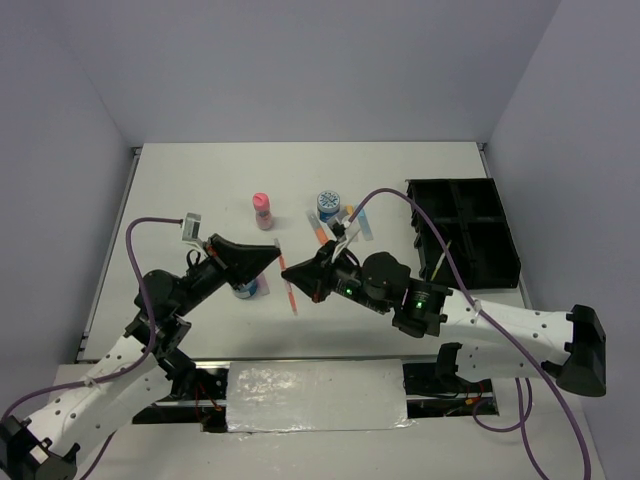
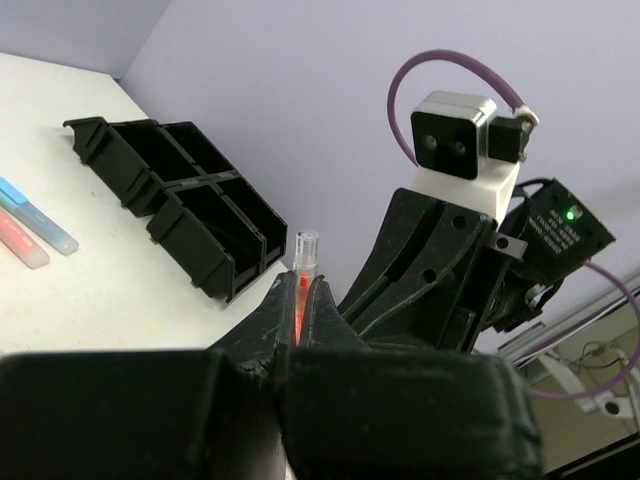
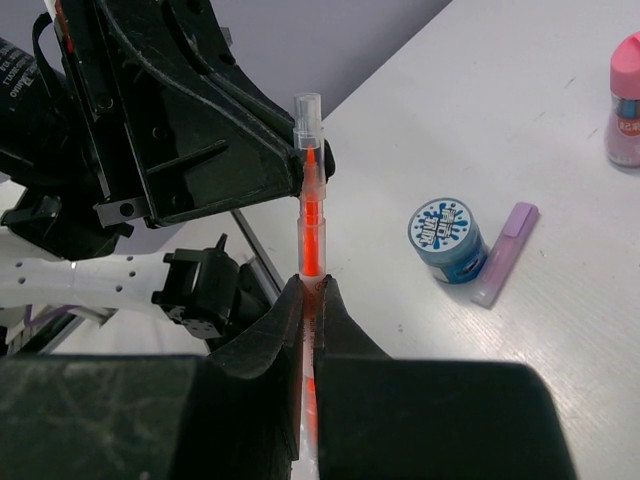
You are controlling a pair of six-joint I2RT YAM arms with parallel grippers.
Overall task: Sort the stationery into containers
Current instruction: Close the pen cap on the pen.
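A thin orange pen (image 1: 288, 283) hangs above the table's middle, held at one end and near its middle. My left gripper (image 1: 277, 258) is shut on one end; in the left wrist view (image 2: 298, 292) the pen's clear tip (image 2: 305, 250) sticks out past the jaws. My right gripper (image 1: 300, 283) is shut near the pen's middle, and the pen (image 3: 311, 215) rises from its jaws (image 3: 312, 292) to the left gripper's fingertips (image 3: 300, 170). The black organiser tray (image 1: 465, 232) stands at the right and also shows in the left wrist view (image 2: 190, 205).
A pink bottle (image 1: 262, 210), a blue tub (image 1: 328, 204), an orange marker (image 1: 318, 228) and a blue marker (image 1: 362, 222) lie behind the grippers. A second tub (image 3: 447, 238) and a purple marker (image 3: 505, 254) lie under the left arm. A thin yellow pen (image 1: 443, 260) leans in the tray.
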